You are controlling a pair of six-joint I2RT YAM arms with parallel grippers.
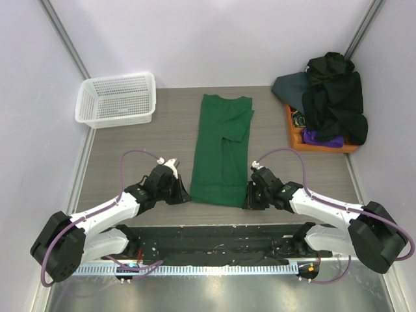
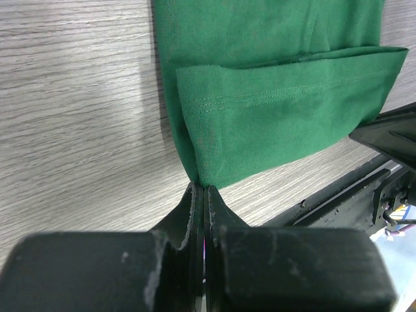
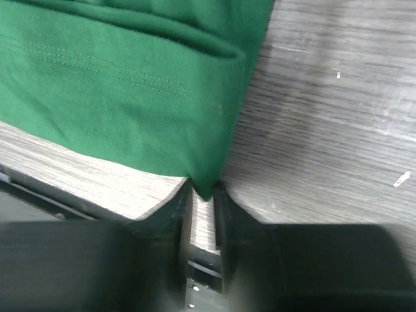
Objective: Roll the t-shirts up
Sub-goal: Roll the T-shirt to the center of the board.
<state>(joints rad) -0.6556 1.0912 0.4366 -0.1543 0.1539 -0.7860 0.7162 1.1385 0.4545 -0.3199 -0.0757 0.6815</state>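
Note:
A dark green t-shirt point(image 1: 221, 149) lies flat and folded lengthwise in the middle of the table, hem towards me. My left gripper point(image 1: 184, 195) is at its near left hem corner. In the left wrist view that gripper point(image 2: 205, 190) is shut, and the corner of the green t-shirt point(image 2: 279, 97) runs into its tips. My right gripper point(image 1: 250, 198) is at the near right hem corner. In the right wrist view its jaws point(image 3: 203, 192) stand narrowly apart with the green t-shirt's point(image 3: 117, 78) corner tip between them. More t-shirts point(image 1: 335, 97), black, slate and purple, are heaped at the back right.
The heap rests on an orange tray point(image 1: 294, 127) against the right wall. A white mesh basket point(image 1: 117, 97) stands at the back left. A black rail point(image 1: 214, 235) runs along the near table edge just behind both grippers. Walls close in the left, right and back.

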